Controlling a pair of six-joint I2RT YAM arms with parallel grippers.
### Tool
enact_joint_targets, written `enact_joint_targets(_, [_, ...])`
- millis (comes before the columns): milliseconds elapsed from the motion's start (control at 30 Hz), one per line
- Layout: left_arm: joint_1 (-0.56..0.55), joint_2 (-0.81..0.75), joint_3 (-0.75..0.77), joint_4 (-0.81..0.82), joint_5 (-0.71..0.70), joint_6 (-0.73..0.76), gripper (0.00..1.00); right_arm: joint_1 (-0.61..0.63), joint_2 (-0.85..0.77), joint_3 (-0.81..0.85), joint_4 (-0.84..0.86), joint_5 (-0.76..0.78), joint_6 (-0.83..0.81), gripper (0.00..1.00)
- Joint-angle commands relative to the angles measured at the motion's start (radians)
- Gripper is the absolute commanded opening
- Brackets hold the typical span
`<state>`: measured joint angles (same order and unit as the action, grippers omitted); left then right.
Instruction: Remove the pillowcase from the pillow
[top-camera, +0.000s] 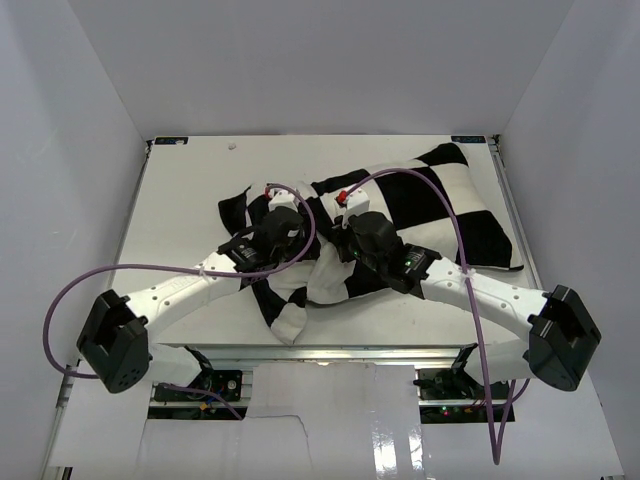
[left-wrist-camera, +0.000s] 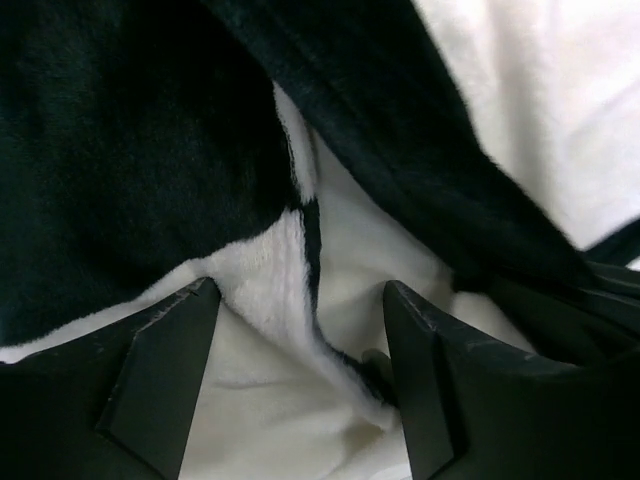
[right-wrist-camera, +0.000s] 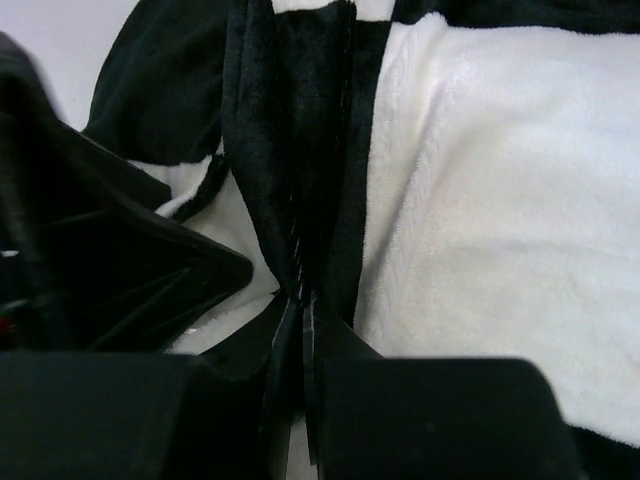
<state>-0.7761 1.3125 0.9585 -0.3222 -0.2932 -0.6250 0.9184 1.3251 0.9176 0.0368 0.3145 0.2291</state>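
While both arms are being reached inward over the white worktop (top-camera: 190, 190), the pillowcase (top-camera: 432, 205) is being shown lying across the middle and right of that worktop, its big black and white squares facing up. Its right-hand part is lying plump and filled, and its left-hand part is being bunched into loose folds that trail toward the near edge; no surface can be told for certain as the pillow. The left gripper (top-camera: 285, 207) is being held over the crumpled left end of the cover. In its wrist view that gripper (left-wrist-camera: 300, 290) is being presented with its fingers (left-wrist-camera: 170, 350) standing well apart, soft white and black fabric lying beneath and between them, and nothing is being pinched. The right gripper (top-camera: 350, 218) is being held just beside it, at the middle of the cover. In its own wrist view this gripper (right-wrist-camera: 300, 300) is being shown closed tight on a raised black fold of the pillowcase, the fold running up and away from the fingertips with white plush beside it on the right. Purple cables (top-camera: 60, 310) are being looped along both arms.
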Motion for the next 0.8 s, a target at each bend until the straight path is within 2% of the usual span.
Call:
enact_joint_targets(0, [-0.005,0.037,0.017,-0.038,-0.006,-0.010,0.76,0.005,-0.035,-0.016,0.058,0.015,0.004,0.08])
enact_joint_targets(33, [-0.005,0.051,0.016,-0.037,-0.014,-0.012,0.73,0.005,-0.040,-0.022,0.064,0.021,0.006,0.08])
enact_joint_targets(100, [-0.008,0.057,0.014,-0.038,-0.033,-0.009,0.58,0.005,-0.043,-0.028,0.071,0.049,0.006,0.08])
enact_joint_targets(133, [-0.008,0.053,0.011,-0.040,-0.049,-0.004,0.48,0.005,-0.041,-0.028,0.071,0.058,0.006,0.08])
enact_joint_targets(167, [-0.008,0.045,0.008,-0.044,-0.058,-0.001,0.32,0.005,-0.043,-0.029,0.069,0.078,0.006,0.08])
enact_joint_targets(333, [-0.008,-0.065,-0.038,-0.052,-0.090,0.002,0.00,0.005,-0.059,-0.045,0.075,0.124,0.001,0.08])
enact_joint_targets(600, [0.000,-0.310,-0.174,-0.037,-0.132,-0.039,0.00,-0.006,-0.040,-0.051,0.077,0.176,0.013,0.08])
enact_joint_targets(767, [0.012,-0.374,-0.265,-0.040,-0.135,-0.070,0.00,-0.009,-0.020,-0.045,0.074,0.149,0.001,0.08])
